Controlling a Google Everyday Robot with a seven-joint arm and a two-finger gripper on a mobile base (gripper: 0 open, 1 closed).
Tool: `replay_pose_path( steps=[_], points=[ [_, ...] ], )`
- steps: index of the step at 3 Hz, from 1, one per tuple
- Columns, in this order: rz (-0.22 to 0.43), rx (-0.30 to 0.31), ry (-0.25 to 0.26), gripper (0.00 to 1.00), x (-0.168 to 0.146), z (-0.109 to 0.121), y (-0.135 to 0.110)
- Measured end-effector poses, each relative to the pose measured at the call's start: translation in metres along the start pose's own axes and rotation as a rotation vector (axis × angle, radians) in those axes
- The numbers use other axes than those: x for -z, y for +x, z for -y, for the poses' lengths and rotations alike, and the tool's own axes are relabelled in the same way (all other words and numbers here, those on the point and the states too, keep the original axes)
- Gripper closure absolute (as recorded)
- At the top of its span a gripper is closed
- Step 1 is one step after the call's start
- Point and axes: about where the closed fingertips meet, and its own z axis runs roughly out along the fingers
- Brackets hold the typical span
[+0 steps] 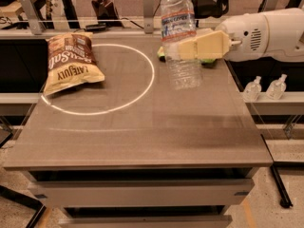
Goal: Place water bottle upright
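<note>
Gripping the upright water bottle mid-body, pincer hangs over table.

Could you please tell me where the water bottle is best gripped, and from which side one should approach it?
Grip the ribbed middle just under the label, coming in level from the side. The water bottle is upright, tall and round, so a hold across its middle steadies it. The pincer grips it there now, over the table's far part.
</note>
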Motion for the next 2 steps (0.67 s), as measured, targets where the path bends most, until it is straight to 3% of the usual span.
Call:
replay_pose_path(
  steps=[1, 2],
  points=[
    [-0.011, 0.053, 0.016, 1.0, -0.003, -0.001, 0.016],
    [-0.035, 0.149, 0.038, 1.0, -0.008, -0.003, 0.032]
  ],
)
